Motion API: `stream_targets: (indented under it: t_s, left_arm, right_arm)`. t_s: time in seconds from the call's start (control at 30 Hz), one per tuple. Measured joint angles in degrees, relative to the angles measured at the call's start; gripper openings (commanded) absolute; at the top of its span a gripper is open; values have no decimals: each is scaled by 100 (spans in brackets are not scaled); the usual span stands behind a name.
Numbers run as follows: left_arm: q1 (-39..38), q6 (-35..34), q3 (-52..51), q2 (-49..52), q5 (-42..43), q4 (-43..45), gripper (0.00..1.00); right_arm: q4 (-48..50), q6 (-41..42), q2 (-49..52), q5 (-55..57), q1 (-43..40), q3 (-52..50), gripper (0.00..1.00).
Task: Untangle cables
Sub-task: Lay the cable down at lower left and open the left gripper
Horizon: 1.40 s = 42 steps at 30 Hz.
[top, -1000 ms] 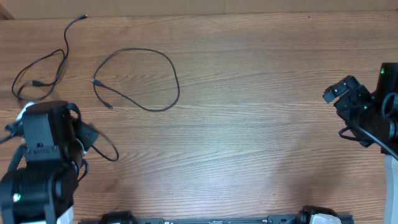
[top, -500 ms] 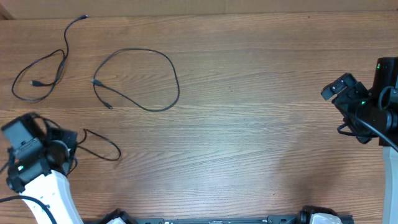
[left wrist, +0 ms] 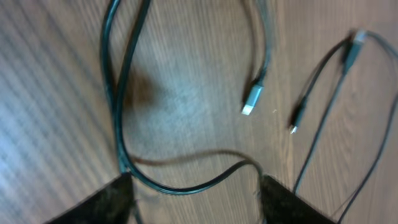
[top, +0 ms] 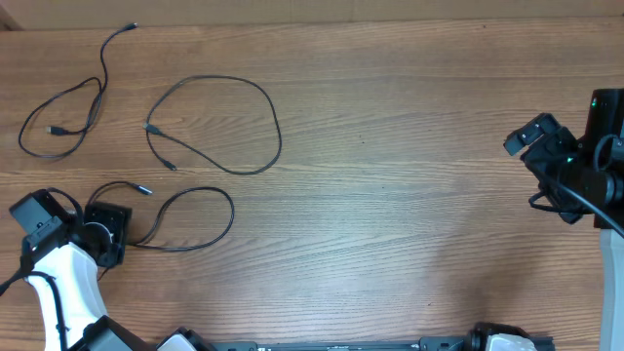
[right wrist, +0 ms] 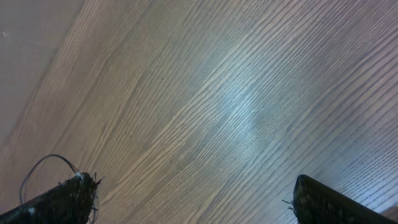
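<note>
Three thin black plug-ended cables (top: 280, 136), apart on left half of brown wooden table (top: 409, 195); nearest loop (top: 231, 213) lies between parted fingers of your left gripper (left wrist: 196, 186); right gripper (right wrist: 193, 186): wide, empty. Hazard: lifting away, you snag that loop onto its neighbours

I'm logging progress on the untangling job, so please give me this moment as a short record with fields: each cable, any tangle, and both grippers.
surface: wooden table
far-left cable: top-left corner, apart from the others
middle cable: open loop to its right, touching no other cable
near cable: loop beside the left arm, one stretch running between that arm's fingers
tangle: none visible, three separate cables
left gripper: open, low over the near cable
right gripper: open, empty, at the right edge, far from all cables
</note>
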Motion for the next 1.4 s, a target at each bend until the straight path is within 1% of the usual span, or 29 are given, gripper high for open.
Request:
stream_targets:
  t_s: [0.03,0.07,0.13,0.27,0.3,0.4,0.5,0.53,0.63,0.73,0.83,1.0,1.2,1.3,1.4]
  left_arm:
    - [0,-17,20,0,26,13,79]
    - [0,-11,59,0,46,15,80]
    - [0,-4,236,-4,79,-157,84]
    - [-4,59,925,-50,122,-970,89]
    - [-13,142,1110,-85,142,-1167,93]
    - [-74,544,1569,-262,319,-1690,96]
    - [-127,1060,1847,-498,627,-2186,96]
    - [-127,1222,1878,-599,732,-2251,100]
    - [-127,1698,1891,-977,984,-2339,99]
    - [-212,2002,1895,-1469,1095,-2361,99]
    - [-485,2218,1908,-1965,1167,-2365,100]
    - [-1462,2465,1919,-2767,1139,-2393,100]
    - [-2531,2575,1923,-3550,203,-2621,100]
    - [-2778,2573,1930,-3746,-87,-2629,100]
    - [-2833,2573,1930,-3766,-221,-2636,99]
  right_arm:
    - [15,2,0,0,0,0,100]
    - [35,4,0,2,0,0,100]
    - [98,2,0,0,0,0,100]
    - [385,0,7,-2,0,0,100]
    - [461,4,11,-7,0,0,100]
    - [645,2,63,-7,0,0,100]
    - [669,0,160,-4,0,0,100]
    - [671,2,221,-4,0,0,100]
    - [671,0,323,-4,0,0,100]
    - [669,2,415,-7,0,0,100]
    - [669,0,479,-4,0,0,100]
    - [669,2,560,-7,0,0,100]
    - [669,0,601,-4,0,0,100]
    - [669,0,601,-4,0,0,100]
    - [669,2,601,-4,0,0,100]
